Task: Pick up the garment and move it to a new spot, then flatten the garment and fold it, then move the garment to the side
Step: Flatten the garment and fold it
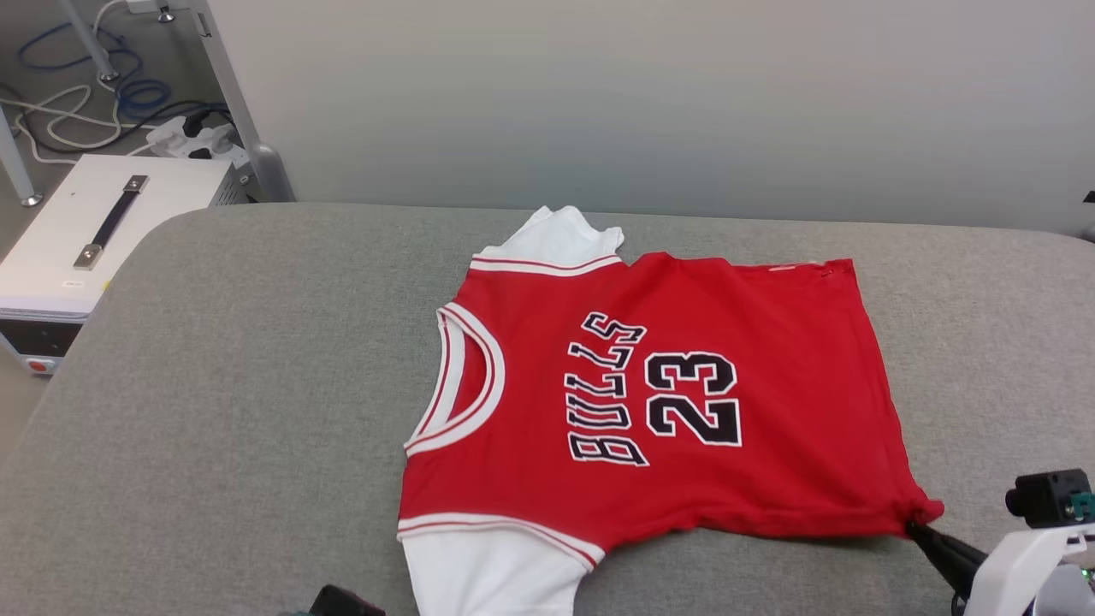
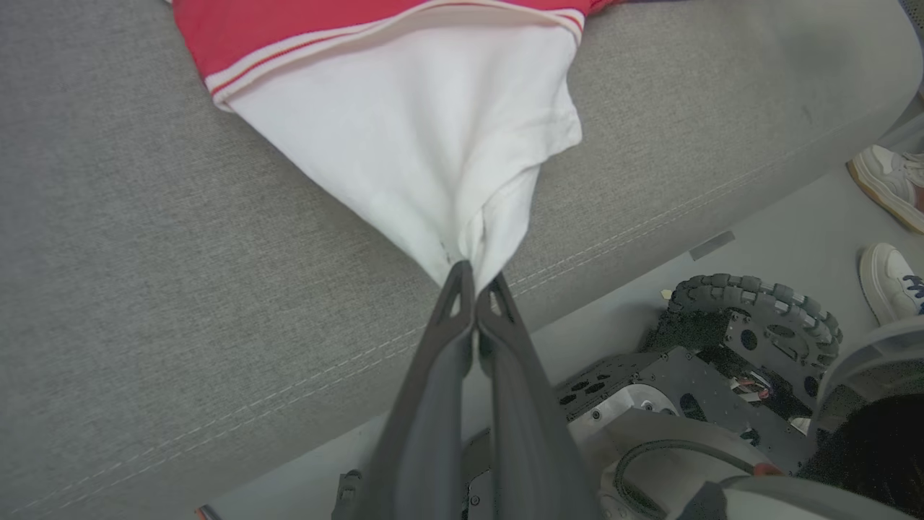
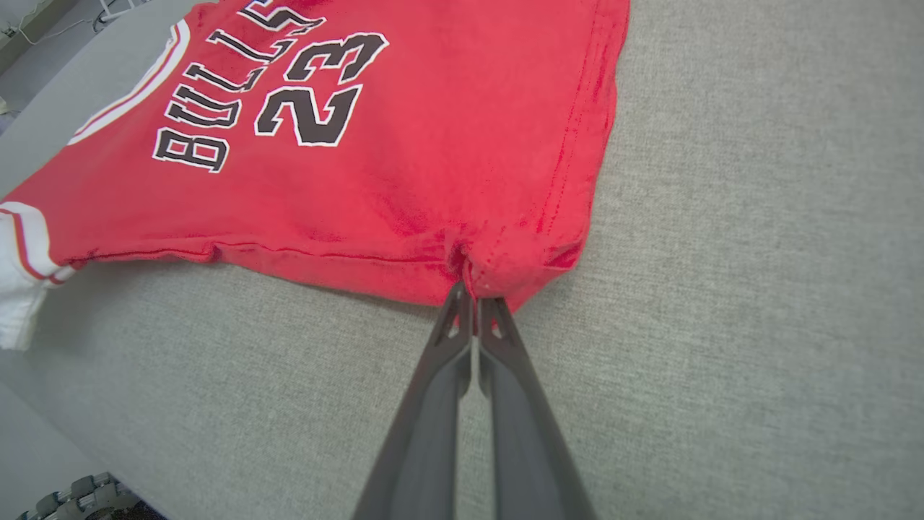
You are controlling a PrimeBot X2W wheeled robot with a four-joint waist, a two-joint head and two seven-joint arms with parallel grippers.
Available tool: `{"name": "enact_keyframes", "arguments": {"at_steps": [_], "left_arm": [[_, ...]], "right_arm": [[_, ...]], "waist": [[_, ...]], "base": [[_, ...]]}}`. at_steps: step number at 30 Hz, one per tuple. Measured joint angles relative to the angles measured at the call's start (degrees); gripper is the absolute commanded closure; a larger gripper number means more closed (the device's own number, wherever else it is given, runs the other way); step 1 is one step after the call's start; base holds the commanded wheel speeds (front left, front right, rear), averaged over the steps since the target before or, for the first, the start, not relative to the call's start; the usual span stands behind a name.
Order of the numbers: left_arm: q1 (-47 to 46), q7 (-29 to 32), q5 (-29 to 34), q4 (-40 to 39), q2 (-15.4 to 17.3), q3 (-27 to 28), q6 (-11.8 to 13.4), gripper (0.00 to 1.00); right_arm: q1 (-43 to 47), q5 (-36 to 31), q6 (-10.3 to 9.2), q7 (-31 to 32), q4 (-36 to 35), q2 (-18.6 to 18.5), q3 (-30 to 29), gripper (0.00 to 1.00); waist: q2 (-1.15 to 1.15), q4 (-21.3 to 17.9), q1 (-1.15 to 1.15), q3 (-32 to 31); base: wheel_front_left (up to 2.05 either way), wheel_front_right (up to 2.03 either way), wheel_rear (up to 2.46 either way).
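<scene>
Left gripper [image 2: 473, 278]: fingers pressed together, pinching the tip of the near white sleeve [image 2: 419, 137], which is drawn to a point at the front edge of the cushion, at about 7 o'clock of the garment.
Right gripper [image 3: 473, 292]: fingers also pressed together, pinching the red hem corner at about 4 o'clock of the garment.
Garment [image 1: 684, 402]: lies flat, print upward, on the grey cushion [image 1: 214, 385], a little toward 3 o'clock from its middle. The collar points to 9 o'clock and the hem to 3 o'clock. The far white sleeve [image 1: 560, 239] is at about 11 o'clock.
White box [image 1: 111, 222]: on the floor at 10 o'clock, with a black handle on top.
Cables [image 1: 77, 111]: on the floor at 11 o'clock, beyond the box.
Shoes [image 2: 891, 184]: two pale ones of a person, on the floor near the robot's wheel [image 2: 751, 310].
</scene>
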Motion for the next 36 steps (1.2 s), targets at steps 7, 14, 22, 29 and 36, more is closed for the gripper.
{"name": "enact_keyframes", "arguments": {"at_steps": [7,14,22,29,36], "left_arm": [[3.2,2.1,-2.7,-4.1,1.7,-0.4,-0.1,1.00],[2.0,-1.9,-1.5,-4.2,2.4,3.4,2.0,1.00],[-4.7,-3.8,0.8,-4.0,2.4,7.1,3.4,1.00],[-12.1,-3.1,1.4,-0.8,0.6,7.4,2.8,1.00],[-20.3,-0.8,1.8,5.5,-1.0,7.3,0.5,1.00]], "right_arm": [[8.0,3.4,-0.01,3.9,-6.6,-3.4,-2.3,1.00],[9.2,2.0,-0.01,2.9,-10.3,-4.1,-7.8,1.00],[9.0,-0.4,-0.01,4.0,-13.3,-3.1,-12.8,1.00],[7.0,-2.9,-0.01,6.5,-14.2,-0.6,-16.2,1.00],[2.2,-6.0,-0.03,9.2,-12.8,2.7,-18.6,1.00]], "waist": [[0.00,-0.5,0.00,-1.0],[0.00,-1.5,0.00,-0.3],[0.00,-2.2,0.00,1.8],[0.00,-2.7,0.00,4.9],[0.00,-3.6,0.01,8.8]], "base": [[0.00,0.00,0.00],[0.00,0.00,0.00],[0.00,0.00,0.00],[0.00,0.00,0.00],[0.00,0.00,0.00]]}}
